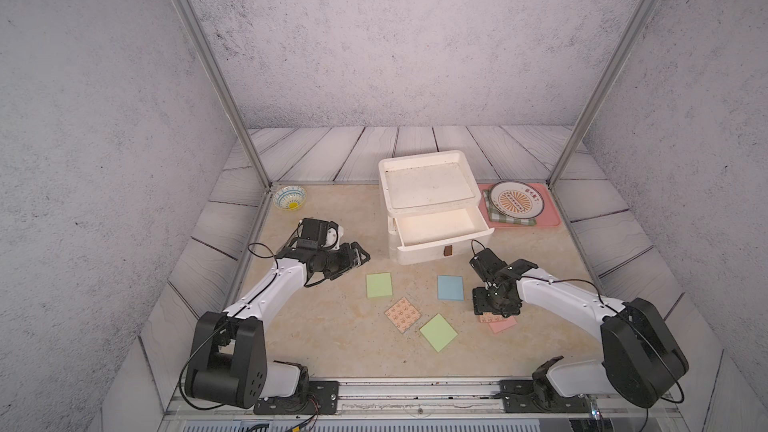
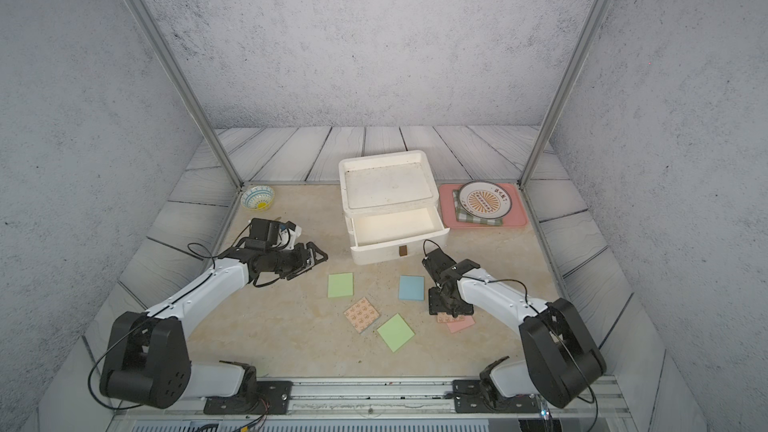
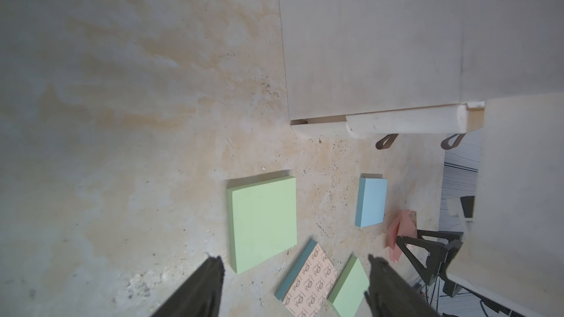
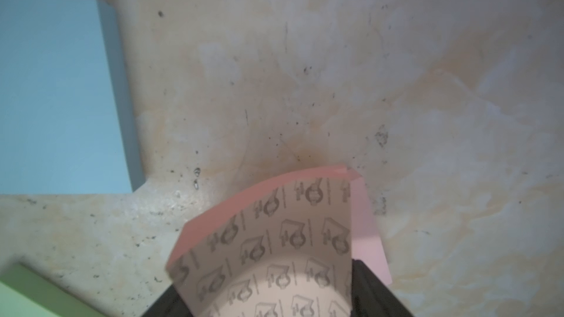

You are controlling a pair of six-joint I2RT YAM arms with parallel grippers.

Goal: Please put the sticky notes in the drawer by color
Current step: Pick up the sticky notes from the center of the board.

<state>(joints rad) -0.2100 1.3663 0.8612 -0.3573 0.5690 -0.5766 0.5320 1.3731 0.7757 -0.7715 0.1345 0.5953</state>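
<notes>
Sticky notes lie on the bench, just near of the open drawer. We judge them light, flexible pads, best pinched across opposite edges. The right gripper has its jaws squeezing the peach printed pad, which bows over the pink pad. The left gripper has its jaws apart and empty.

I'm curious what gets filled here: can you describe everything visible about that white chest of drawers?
The white chest looks like boxy plastic, topped by a rimmed, tray-like lid. Its uppermost drawer is pulled out toward the robot and empty; a small brown tab handle shows on the front. It stands upright on the beige tabletop, toward the back.
</notes>
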